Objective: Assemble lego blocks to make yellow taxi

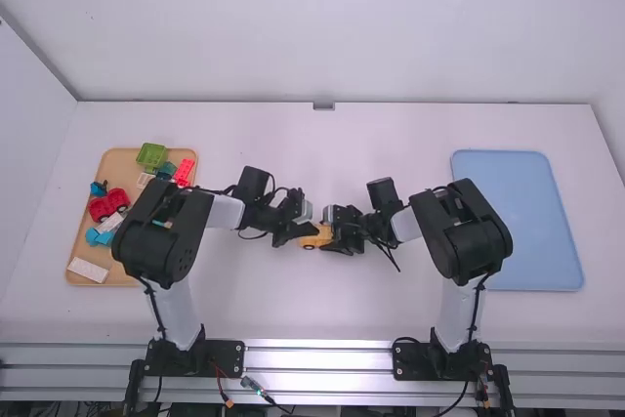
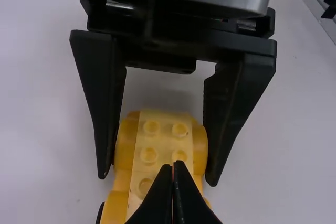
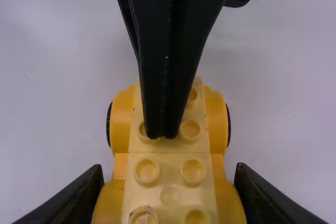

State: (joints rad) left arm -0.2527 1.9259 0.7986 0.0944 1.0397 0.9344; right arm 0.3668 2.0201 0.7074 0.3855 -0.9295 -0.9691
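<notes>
You've got the yellow car (image 1: 311, 240) mid-table between the arms, wheels down, right gripper (image 2: 157, 180) clamped across its sides, likely so it can't skid or twist under a push. Your left gripper (image 3: 161, 136) is narrow, tips together, nothing between them, pointing down onto the pale studded top (image 3: 170, 177) between studs; looks like you're using it as a press to seat the bricks. Can't tell if they're fully down. Spare parts sit on the wooden tray (image 1: 116, 159), off on the left arm's side, leaving you working room. Watch for tips slipping off studs.
</notes>
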